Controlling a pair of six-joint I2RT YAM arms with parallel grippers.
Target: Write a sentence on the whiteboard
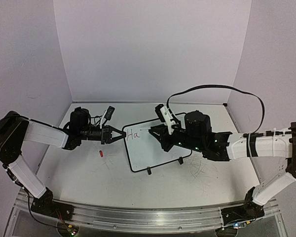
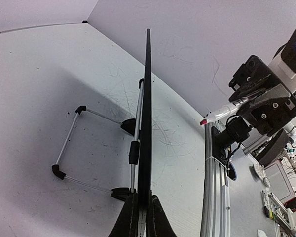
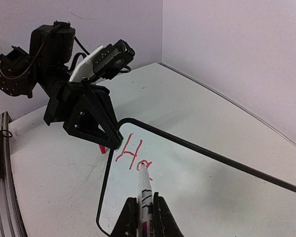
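As seen from above, whiteboard (image 1: pixel 155 150): mid-table, between the two arms, long side running left to right, black frame and small black feet toward the near edge.
Whiteboard, left wrist view (image 2: pixel 147 98): edge-on, a thin dark line rising from the fingers, propped tilted on a wire stand (image 2: pixel 66 143) behind it.
Table (image 1: pixel 89 173): white, scuffed with faint scribbles near the board.
Left gripper (image 1: pixel 119 134): fingers closed tight on the left edge of the whiteboard frame, near its far corner; also visible from the right wrist (image 3: pixel 112 140), pinching that same edge.
Right gripper (image 3: pixel 143 217): fingers closed around a marker (image 3: pixel 144 190), barrel pointing away from the wrist toward the board.
Marker tip: red, held clear of the board surface, with a visible gap between them.
Sentence (image 3: pixel 133 157): so far only "Ha" in thin red strokes, in the upper left corner of the board, close to the left gripper (image 1: pixel 133 133).
Red cap (image 1: pixel 101 153): lying on the table, just near of the left gripper, apart from the board.
Cable (image 1: pixel 227 89): black, looping up and over from the right wrist toward the right arm.
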